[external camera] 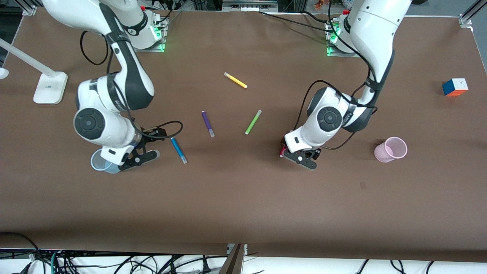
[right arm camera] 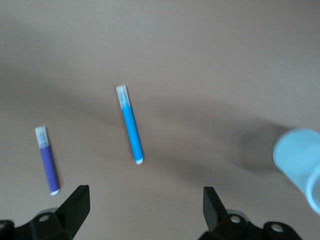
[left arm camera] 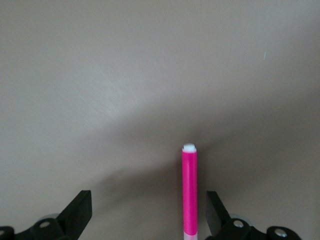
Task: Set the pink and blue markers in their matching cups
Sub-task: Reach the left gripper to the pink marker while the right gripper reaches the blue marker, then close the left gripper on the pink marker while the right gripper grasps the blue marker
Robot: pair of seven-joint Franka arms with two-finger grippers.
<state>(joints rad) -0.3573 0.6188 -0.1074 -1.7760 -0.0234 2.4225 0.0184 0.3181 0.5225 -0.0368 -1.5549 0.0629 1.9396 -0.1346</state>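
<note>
Your right gripper [external camera: 139, 152] hangs over the table between the blue cup [external camera: 99, 161] and the blue marker [external camera: 178, 150]. Your left gripper [external camera: 300, 158] sits low at the pink marker [external camera: 282, 153], well apart from the pink cup [external camera: 391, 149], which lies toward the left arm's end. A purple marker [external camera: 207, 123] lies farther from the camera than the blue marker.

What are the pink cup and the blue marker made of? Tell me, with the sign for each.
Pink cup: seemingly thin translucent plastic, since the brown table tints its pale wall, with a rolled rim. Blue marker: probably smooth plastic, with an evenly coloured barrel and a paler, greyish cap; its finish is unclear.
</note>
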